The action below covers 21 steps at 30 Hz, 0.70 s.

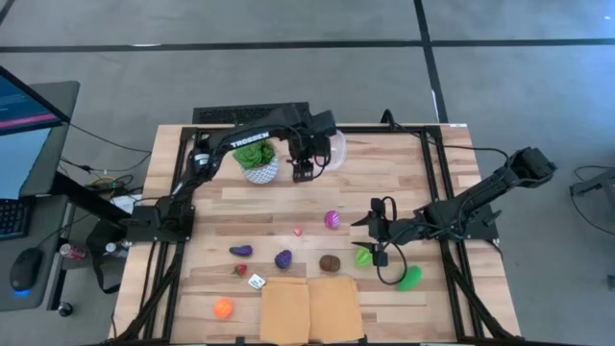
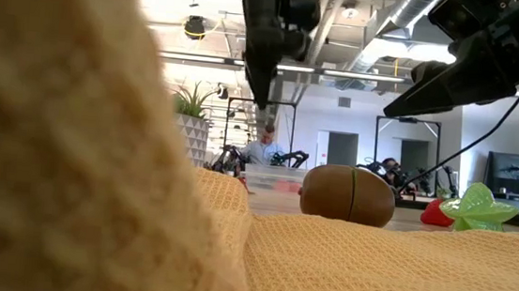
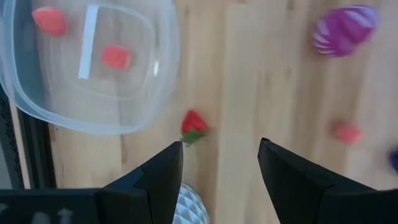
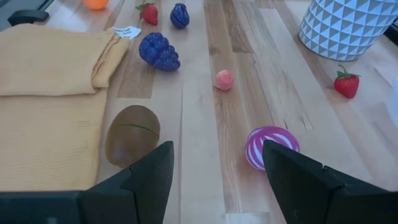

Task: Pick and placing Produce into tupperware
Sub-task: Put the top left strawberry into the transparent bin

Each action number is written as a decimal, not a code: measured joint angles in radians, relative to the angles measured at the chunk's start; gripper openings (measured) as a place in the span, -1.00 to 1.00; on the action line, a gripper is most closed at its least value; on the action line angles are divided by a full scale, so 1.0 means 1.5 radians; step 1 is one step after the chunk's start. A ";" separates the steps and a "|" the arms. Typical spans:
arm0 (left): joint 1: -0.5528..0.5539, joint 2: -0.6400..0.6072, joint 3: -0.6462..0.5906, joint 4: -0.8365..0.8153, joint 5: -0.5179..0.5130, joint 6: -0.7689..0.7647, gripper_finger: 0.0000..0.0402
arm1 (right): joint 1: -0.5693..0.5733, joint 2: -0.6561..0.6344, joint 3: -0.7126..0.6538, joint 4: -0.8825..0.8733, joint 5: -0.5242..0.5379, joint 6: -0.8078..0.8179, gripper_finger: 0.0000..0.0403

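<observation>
Most of the task is outstanding, judged from how things lie.

1. The table (image 1: 404, 173) carries nearly all of the produce loose on its boards. A folded yellow cloth (image 1: 309, 309) lies at the near edge and holds none of it.
2. The left gripper (image 3: 221, 168) hangs at the far side, between the plant pot (image 1: 258, 165) and the tupperware (image 3: 93, 68). Its jaws stand apart with nothing between them.
3. The right gripper (image 4: 217, 180) hovers low over mid-table, jaws likewise parted and empty, with the kiwi (image 4: 132, 134) and the striped purple piece (image 4: 272, 146) just ahead of it.
4. The tupperware sits at the far edge beside the pot. The left wrist view shows 2 red-pink pieces (image 3: 115, 57) inside it; that is all that is done.
5. Left on the boards, I count 10 items:
   - the kiwi and 2 green pieces (image 1: 410, 279) near the right arm;
   - the purple grapes (image 4: 159, 51), the striped piece and an orange piece (image 1: 223, 308);
   - a small eggplant (image 4: 179, 15) and a strawberry (image 4: 148, 12) near the cloth;
   - a second strawberry (image 3: 193, 126) just outside the container wall, near the pot;
   - a small pink ball (image 4: 224, 79) at mid-table.

Judgement: roughly 2 of 12 placed. The strawberry beside the container is the nearest candidate for the left arm.
</observation>
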 joint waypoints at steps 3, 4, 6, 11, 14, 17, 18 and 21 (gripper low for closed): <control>-0.019 -0.029 0.000 -0.007 0.001 -0.001 0.00 | 0.002 0.000 0.000 0.000 0.000 0.002 0.34; -0.026 -0.036 0.000 -0.012 0.001 -0.003 0.00 | 0.002 0.000 0.000 0.000 0.000 0.005 0.34; -0.036 -0.047 0.000 -0.022 0.003 -0.010 0.00 | 0.002 0.000 0.000 -0.004 0.000 0.011 0.34; -0.060 -0.068 0.000 -0.053 -0.001 -0.055 0.00 | 0.002 0.000 0.000 -0.019 0.000 0.025 0.34; -0.083 -0.069 0.000 -0.057 -0.023 -0.097 0.00 | 0.004 0.000 0.000 -0.026 0.000 0.026 0.34; -0.108 -0.070 -0.006 -0.055 -0.079 -0.141 0.00 | 0.012 0.000 0.000 -0.025 0.000 0.026 0.34; -0.117 -0.070 -0.016 -0.052 -0.100 -0.155 0.00 | 0.015 0.000 0.000 -0.025 0.000 0.026 0.34; -0.134 -0.069 -0.057 -0.043 -0.165 -0.199 0.00 | 0.025 0.000 0.000 -0.025 0.000 0.026 0.34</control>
